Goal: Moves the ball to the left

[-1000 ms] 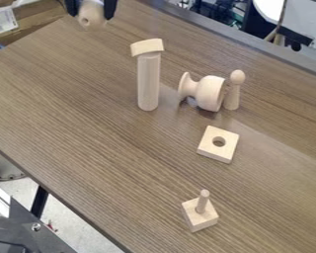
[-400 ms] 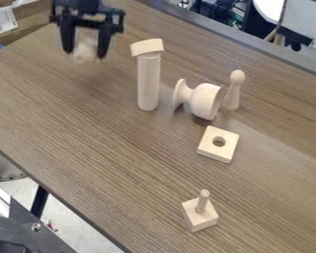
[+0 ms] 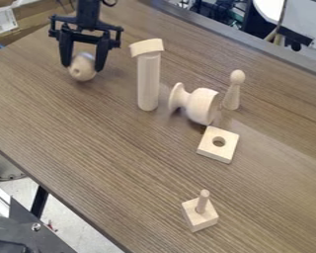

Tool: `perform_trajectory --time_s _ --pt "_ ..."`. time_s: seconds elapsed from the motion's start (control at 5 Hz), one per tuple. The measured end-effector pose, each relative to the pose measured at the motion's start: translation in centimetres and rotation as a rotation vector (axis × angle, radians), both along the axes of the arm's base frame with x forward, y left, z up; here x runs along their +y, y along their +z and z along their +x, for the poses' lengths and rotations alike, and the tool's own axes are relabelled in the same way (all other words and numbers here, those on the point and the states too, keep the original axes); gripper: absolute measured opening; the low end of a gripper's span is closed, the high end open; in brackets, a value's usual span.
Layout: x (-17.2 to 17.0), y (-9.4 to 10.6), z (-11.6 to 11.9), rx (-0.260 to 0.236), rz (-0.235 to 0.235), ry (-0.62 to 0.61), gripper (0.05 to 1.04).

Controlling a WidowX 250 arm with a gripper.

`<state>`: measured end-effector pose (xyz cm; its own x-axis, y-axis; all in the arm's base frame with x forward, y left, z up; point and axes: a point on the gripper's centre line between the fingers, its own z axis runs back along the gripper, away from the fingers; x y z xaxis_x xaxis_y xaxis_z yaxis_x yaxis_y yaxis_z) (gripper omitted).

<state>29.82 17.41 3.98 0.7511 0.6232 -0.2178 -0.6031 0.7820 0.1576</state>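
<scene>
Ball (image 3: 83, 72) + gripper (image 3: 82, 67) have come down together from the view's top edge, & the wooden cup (image 3: 202, 105) has rolled a bit closer to the capped post (image 3: 148, 81). Ball now sits L of the post, about level w/ its upper half, hole facing the cam. Can't tell if it's touching the tabletop (image 3: 88, 133) or just above.

Step in hand, prob.: setting the ball down on the L side, transfer mostly done. Next move needs a short, gentle lower if there's still air under it, then an even release & straight lift, else it may roll, poss. toward the post.

Gripper's also L of the post, pointing down, fingers part-open to approx. ball width, one each side; looks to have hold of the ball, nothing else.

Further out: cup lies on its side just R of the post; knobbed peg (image 3: 233, 91) upright beyond, farther R. Holed square (image 3: 218, 144) lies flat, lower R of the post; pegged base (image 3: 200, 215) stands well below, slightly R.
</scene>
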Motion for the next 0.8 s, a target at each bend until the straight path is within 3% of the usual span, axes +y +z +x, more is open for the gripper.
perform_trajectory --time_s 0.2,0.6,0.8 --pt "0.1 -0.8 -0.9 0.02 -0.038 0.017 0.999" --pt "-0.7 5.3 -1.3 -0.107 -0.018 0.003 0.999" --pt "-1.1 7.2 -1.5 -0.162 -0.007 -0.004 0.999"
